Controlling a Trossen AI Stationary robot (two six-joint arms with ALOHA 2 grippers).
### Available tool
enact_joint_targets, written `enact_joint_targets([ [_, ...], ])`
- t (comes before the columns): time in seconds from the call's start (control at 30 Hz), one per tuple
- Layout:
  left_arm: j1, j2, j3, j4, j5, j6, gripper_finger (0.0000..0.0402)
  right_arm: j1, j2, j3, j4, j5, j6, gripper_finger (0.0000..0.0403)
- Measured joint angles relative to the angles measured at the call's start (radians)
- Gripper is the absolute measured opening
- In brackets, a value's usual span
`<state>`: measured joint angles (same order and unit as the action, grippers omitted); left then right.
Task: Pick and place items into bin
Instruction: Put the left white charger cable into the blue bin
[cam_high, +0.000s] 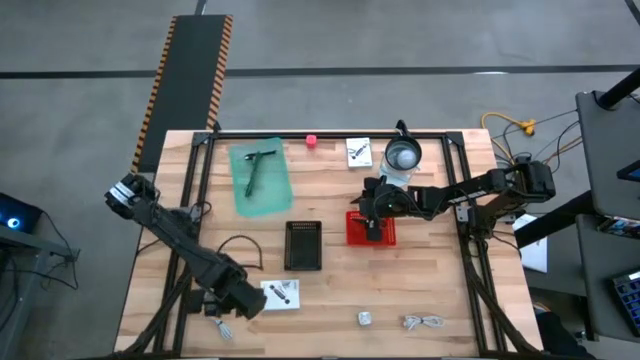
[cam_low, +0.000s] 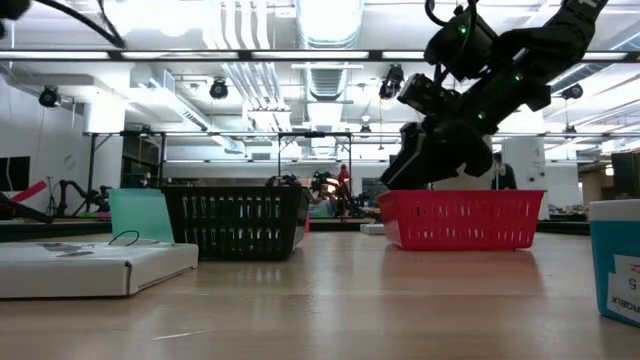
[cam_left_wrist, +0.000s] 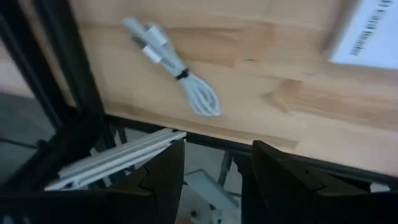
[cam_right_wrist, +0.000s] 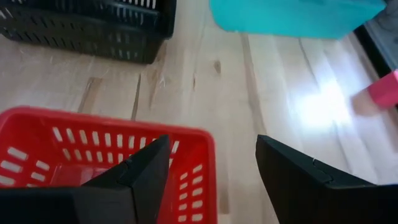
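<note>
On wooden table (cam_high: 330, 300), largest to smallest:

Teal tray (cam_high: 262, 178), far left of centre, black pen (cam_high: 256, 166) lying on it.
Red basket (cam_high: 372, 229), centre right; right gripper (cam_high: 372, 224) hanging over it, fingers spread apart, nothing between them.
Black basket (cam_high: 303, 246), just left of red basket.
Clear jug (cam_high: 403, 156), far side, beside right arm.
White card (cam_high: 359, 152), just left of jug; second white card (cam_high: 281, 293), near edge.
Left gripper (cam_high: 226, 322), near left corner just beside second card, fingers apart, holding nothing.
White cable bundle (cam_left_wrist: 174, 65), beside left gripper; another cable bundle (cam_high: 425, 321), near right edge.
Pink blob (cam_high: 311, 141), far edge.
Silver cube (cam_high: 365, 318), near edge.
</note>
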<state>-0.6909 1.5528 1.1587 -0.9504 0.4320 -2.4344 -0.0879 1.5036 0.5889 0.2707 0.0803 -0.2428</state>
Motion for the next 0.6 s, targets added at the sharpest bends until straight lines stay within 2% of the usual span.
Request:
enact_joint_targets([
  [0.6, -0.099, 0.178, 0.001, 0.037, 0.025, -0.016, 0.0171, 0.0, 0.0, 0.092, -0.002, -0.001, -0.028, 0.0224],
])
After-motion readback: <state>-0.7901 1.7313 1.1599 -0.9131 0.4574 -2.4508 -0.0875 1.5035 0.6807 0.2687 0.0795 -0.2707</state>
